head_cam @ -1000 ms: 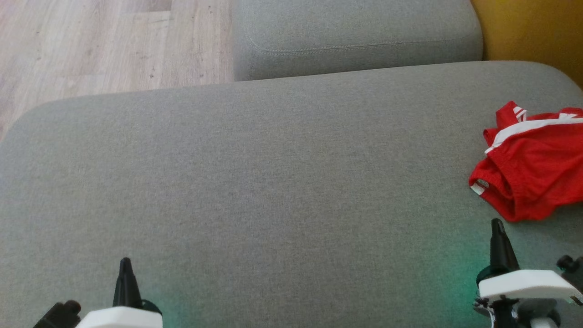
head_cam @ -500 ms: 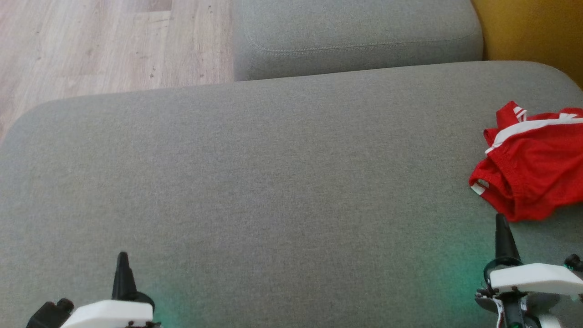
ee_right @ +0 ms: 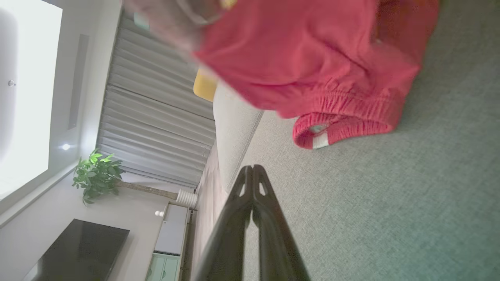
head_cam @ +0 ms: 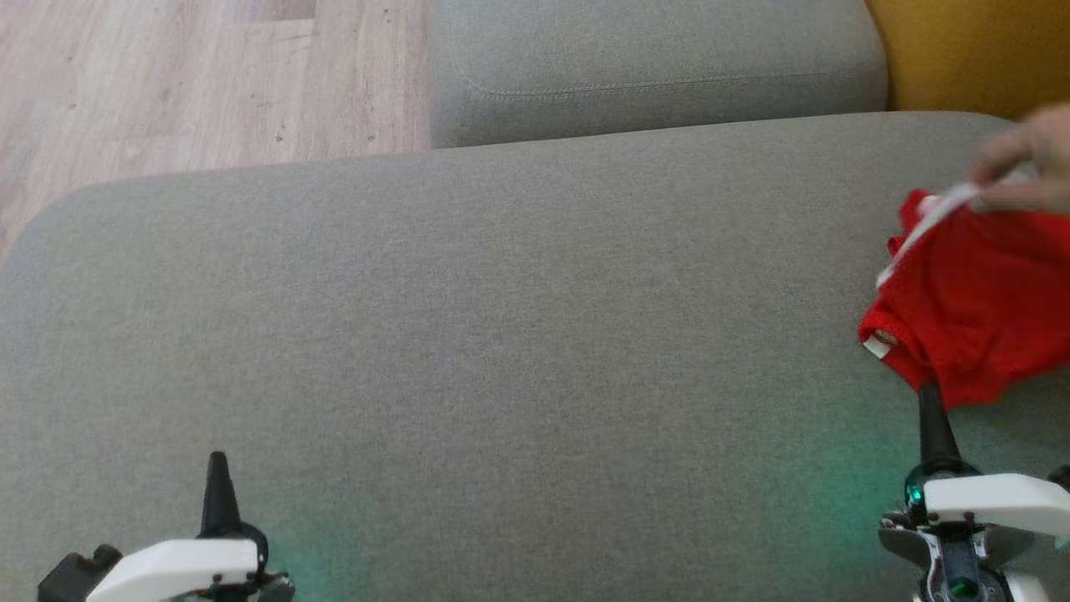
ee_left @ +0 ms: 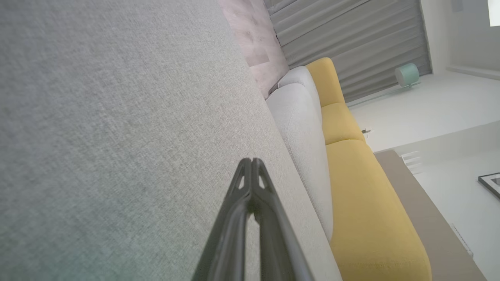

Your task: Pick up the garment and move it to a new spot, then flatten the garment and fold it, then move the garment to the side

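The garment (head_cam: 978, 309) is a pair of red shorts with white trim, bunched at the right edge of the grey sofa cushion (head_cam: 501, 351). A person's hand (head_cam: 1024, 163) grips its white band and lifts that part. My right gripper (head_cam: 928, 393) is shut and empty, its tip just below the garment's lower hem. In the right wrist view the garment (ee_right: 312, 58) hangs blurred above the shut gripper (ee_right: 252, 168), apart from it. My left gripper (head_cam: 217, 460) is shut and empty at the lower left, over bare cushion; its closed gripper (ee_left: 251, 160) shows in the left wrist view.
A second grey cushion (head_cam: 652, 67) lies behind, with wooden floor (head_cam: 184, 75) at the upper left and a yellow sofa part (head_cam: 970, 50) at the upper right. The cushion's rounded far edge runs across the head view.
A person's hand has come in from the right and lifted the garment's upper part. My right gripper has crept up towards the hem, and the left gripper has edged up slightly.
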You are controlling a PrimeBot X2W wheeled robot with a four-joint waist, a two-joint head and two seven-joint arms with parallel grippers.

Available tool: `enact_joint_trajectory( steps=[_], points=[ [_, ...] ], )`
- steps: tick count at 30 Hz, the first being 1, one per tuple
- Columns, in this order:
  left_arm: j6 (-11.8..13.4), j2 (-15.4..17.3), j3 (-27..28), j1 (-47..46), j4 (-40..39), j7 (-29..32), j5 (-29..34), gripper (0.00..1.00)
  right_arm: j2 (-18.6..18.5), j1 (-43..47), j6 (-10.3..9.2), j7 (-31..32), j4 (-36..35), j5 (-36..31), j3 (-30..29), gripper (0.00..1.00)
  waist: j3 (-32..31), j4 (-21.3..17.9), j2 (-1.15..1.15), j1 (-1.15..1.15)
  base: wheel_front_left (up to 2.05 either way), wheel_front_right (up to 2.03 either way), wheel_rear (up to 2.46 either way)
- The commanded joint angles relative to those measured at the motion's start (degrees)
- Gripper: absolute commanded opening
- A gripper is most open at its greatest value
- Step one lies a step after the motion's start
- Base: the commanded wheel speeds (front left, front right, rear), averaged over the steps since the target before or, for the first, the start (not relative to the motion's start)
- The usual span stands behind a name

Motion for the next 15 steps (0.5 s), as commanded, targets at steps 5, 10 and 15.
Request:
enact_joint_trajectory(
  steps=[5, 10, 15],
  points=[
    [-0.66, 0.13, 2.25, -3.91, -2.22, 1.23, -4.66, 0.00, -0.27, -3.32, -0.03, 1.23, -2.28, 5.17, 0.46, 0.00, 0.00, 0.01, 0.00, 0.00, 0.00, 0.00, 0.00],
    [-0.88, 0.13, 2.67, -4.48, -2.38, 2.06, -7.99, 0.00, -0.28, -3.69, -0.03, 2.06, -2.47, 8.78, 0.22, 0.00, 0.00, 0.03, 0.00, 0.00, 0.00, 0.00, 0.00],
    [-1.10, 0.13, 3.08, -5.04, -2.54, 2.88, -11.32, 0.00, -0.30, -4.06, -0.04, 2.88, -2.66, 12.39, -0.01, 0.00, 0.00, 0.04, 0.00, 0.00, 0.00, 0.00, 0.00]
  ],
)
